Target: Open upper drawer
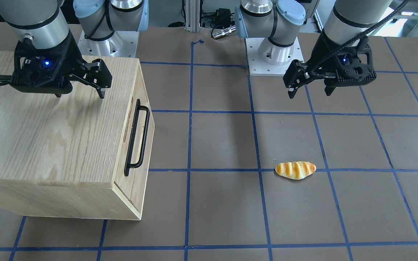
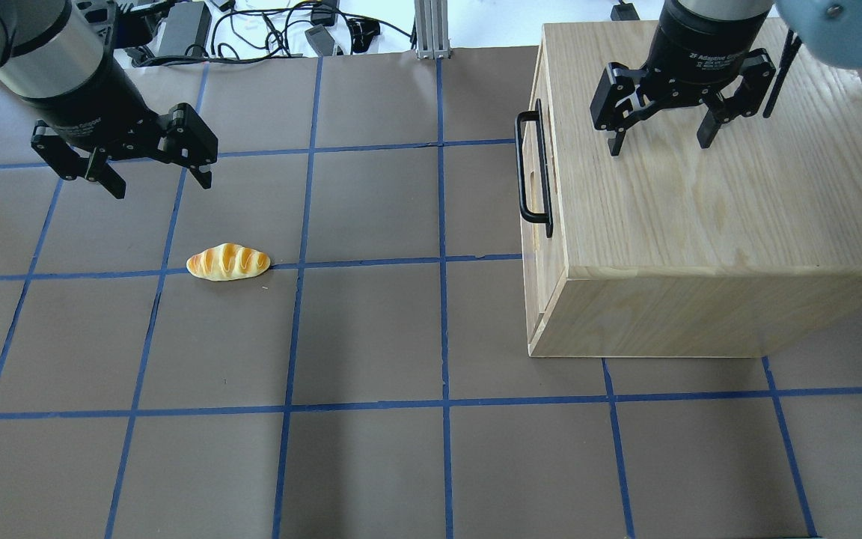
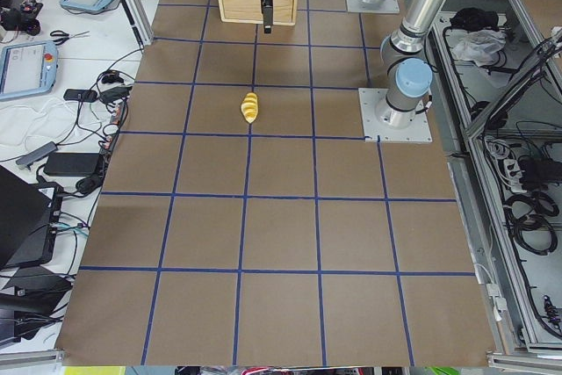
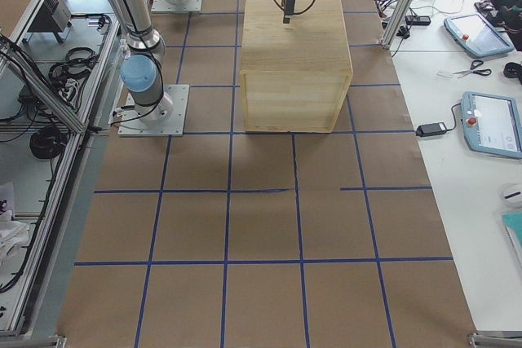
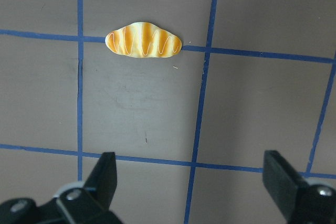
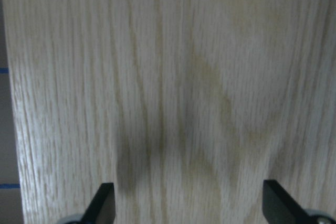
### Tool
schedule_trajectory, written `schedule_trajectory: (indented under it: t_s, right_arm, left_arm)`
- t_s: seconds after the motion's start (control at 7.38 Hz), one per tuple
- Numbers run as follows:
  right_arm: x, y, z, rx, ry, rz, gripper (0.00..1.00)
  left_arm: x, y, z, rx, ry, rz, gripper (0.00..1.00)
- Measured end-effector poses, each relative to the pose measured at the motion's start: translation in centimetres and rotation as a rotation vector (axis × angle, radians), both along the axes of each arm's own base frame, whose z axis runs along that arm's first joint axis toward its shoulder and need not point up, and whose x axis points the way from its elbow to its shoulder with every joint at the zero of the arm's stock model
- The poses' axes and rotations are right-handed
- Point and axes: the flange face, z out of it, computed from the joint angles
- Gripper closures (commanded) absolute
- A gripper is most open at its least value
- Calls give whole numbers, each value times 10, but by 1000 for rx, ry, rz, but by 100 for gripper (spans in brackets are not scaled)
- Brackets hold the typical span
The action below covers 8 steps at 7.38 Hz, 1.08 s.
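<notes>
On my feed the table (image 2: 371, 464) carries the oak cabinet (image 2: 700, 224) on the robot's right. The upper drawer (image 1: 142, 88) sits flush in the cabinet's front, its black handle (image 2: 523, 172) facing the table's middle. The right gripper (image 2: 659, 146) hangs over the cabinet top, fingers spread and empty. The left gripper (image 2: 161, 186) hovers over bare table, fingers also spread, near a bread roll (image 2: 228, 262).

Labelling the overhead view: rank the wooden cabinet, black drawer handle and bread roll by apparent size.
1. wooden cabinet, largest.
2. black drawer handle, longer than the roll but thinner.
3. bread roll.
The handle sits higher, nearer the camera, so that ranking is unsure.
</notes>
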Motion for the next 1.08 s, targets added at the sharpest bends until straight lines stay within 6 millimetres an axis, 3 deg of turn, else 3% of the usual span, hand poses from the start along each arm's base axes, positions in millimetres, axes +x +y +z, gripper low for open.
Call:
schedule_trajectory:
  t_s: [0.68,1.08]
  right_arm:
    - [0,0,0,0,0,-1,0]
    - [0,0,0,1,0,-1,0]
  left_arm:
    - [0,6,0,30,3,0,0]
    - [3,0,-1,34,3,-16,0]
